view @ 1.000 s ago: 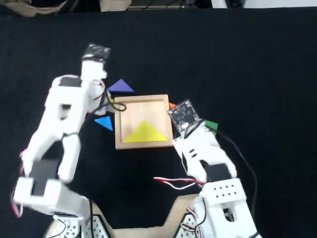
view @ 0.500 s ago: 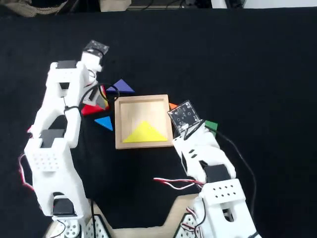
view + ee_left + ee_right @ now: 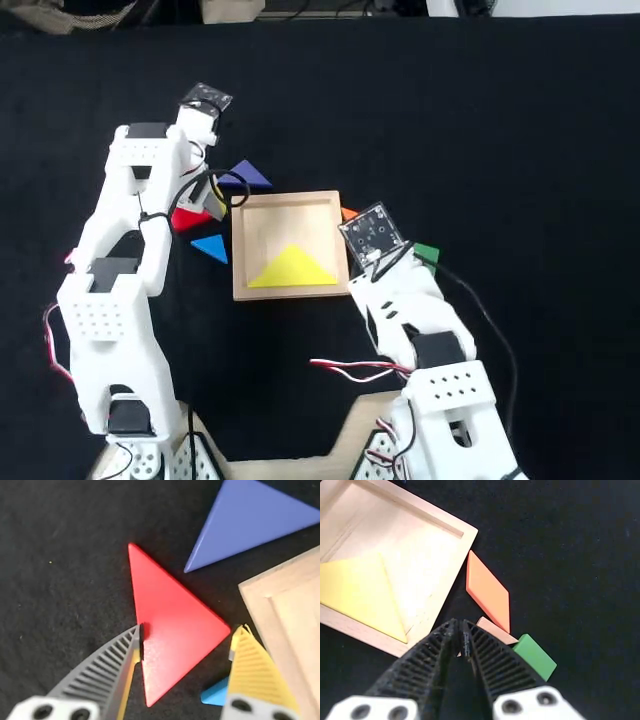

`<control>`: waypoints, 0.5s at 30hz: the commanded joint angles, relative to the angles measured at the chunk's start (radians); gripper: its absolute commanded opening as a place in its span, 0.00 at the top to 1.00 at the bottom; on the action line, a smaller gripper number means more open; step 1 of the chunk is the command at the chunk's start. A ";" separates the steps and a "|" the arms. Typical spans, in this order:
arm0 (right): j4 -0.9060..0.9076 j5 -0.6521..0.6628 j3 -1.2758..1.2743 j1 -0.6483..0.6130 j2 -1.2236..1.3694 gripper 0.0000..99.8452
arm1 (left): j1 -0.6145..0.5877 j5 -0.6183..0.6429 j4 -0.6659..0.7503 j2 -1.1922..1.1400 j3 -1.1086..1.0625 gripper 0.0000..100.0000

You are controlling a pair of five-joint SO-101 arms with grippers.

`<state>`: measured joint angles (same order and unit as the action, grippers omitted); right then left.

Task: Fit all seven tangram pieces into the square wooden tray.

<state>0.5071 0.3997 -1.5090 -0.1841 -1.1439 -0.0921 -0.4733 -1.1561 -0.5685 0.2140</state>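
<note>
Because the counter (image 3: pixel 480 150) carries the loose pieces on both sides of the square wooden tray (image 3: pixel 285 196), the coming move turns on which arm stands over which piece, and the left arm is the one placed for it. The tray lies between the two arms and holds one piece so far, the large yellow triangle (image 3: pixel 291 268), set against its near edge. Just off the tray's left edge lies the red triangle (image 3: pixel 172 625), flat on the counter, and the left hand (image 3: pixel 187 630) hangs right over it, spread wide, with one finger on either side. The triangle's long edge runs along the grey finger, which meets it about midway. The opposite corner points toward the tray and sits just beside the yellow finger. Closing would therefore pinch it from long edge to corner, a grip I judge liable to let it twist. The violet triangle (image 3: pixel 255 517) lies near the tray's far left corner, and the small blue triangle (image 3: pixel 215 696) lies by its left edge. The right hand (image 3: pixel 461 627), pinched together on nothing, hangs at the tray's right edge near the orange parallelogram (image 3: pixel 488 591) and a green piece (image 3: pixel 535 656).
</note>
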 commanded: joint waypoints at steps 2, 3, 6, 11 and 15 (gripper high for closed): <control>-0.023 0.002 0.007 0.012 -0.018 0.99 | 0.005 0.031 0.011 0.046 0.041 0.71; -0.023 0.002 0.007 0.012 -0.018 0.99 | 0.004 0.031 0.015 0.046 0.041 0.71; -0.021 0.002 0.007 0.012 -0.018 0.99 | -0.012 0.066 0.028 0.046 0.054 0.71; -0.018 0.002 0.007 0.011 -0.016 0.99 | -0.010 0.086 0.041 0.044 0.054 0.71; -0.018 0.002 0.007 0.011 -0.016 0.99 | -0.015 0.087 0.046 -0.006 0.073 0.70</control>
<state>0.5071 0.3997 -1.5090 -0.1841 -1.1439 -0.0951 -0.3951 -1.1270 -0.5685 0.2217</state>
